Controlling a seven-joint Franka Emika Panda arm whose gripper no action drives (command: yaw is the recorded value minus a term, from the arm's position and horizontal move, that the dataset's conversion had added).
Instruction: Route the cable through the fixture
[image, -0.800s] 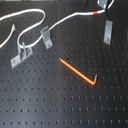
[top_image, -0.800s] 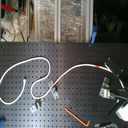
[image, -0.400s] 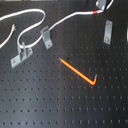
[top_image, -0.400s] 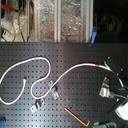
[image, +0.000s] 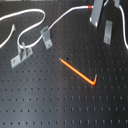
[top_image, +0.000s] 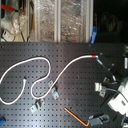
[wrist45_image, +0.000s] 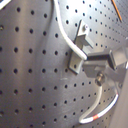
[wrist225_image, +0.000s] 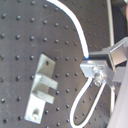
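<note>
The cable (top_image: 42, 61) is a thin white cord looping across the black pegboard in both exterior views, its red band (top_image: 93, 57) at the right end of the curve. In the first exterior view the red band (image: 89, 7) lies by my gripper (image: 98, 12), which comes in at the top right. An upright grey fixture (image: 107, 30) stands just beside it. Both wrist views show my gripper (wrist225_image: 96, 70) shut on the cable (wrist225_image: 75, 22), next to a grey fixture (wrist225_image: 42, 85). Past the fingers (wrist45_image: 107, 57) the cord hangs in a loop to the red band (wrist45_image: 97, 118).
Two more grey fixtures (image: 46, 36) (image: 20, 55) stand at the first exterior view's left, by the cable's loops. An orange L-shaped rod (image: 77, 71) lies mid-board. Shelves with clutter (top_image: 60, 20) rise behind the board in the second exterior view.
The gripper has come down and the red band has shifted slightly up and to the left in both exterior views, drawing the cable along. The fixtures and the orange rod have stayed put.
</note>
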